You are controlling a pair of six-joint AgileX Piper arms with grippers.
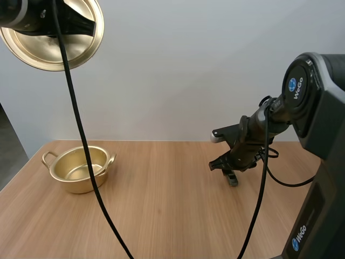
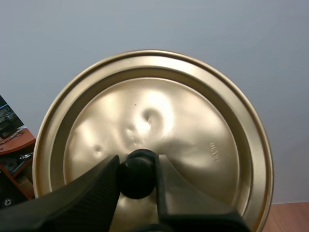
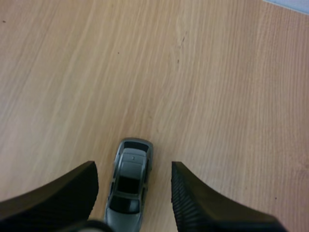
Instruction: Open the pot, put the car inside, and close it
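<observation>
Left jaws pinching lid (image 2: 193, 116) knob (image 2: 137, 175), right jaws apart astride car (image 3: 127, 189), seemingly untouched

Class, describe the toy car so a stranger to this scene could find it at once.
Start at the wooden table, then look to its right side, away from the gold pot. There the car lies between the fingers of the open right tool: small, silver-grey, dark-windowed.
</observation>
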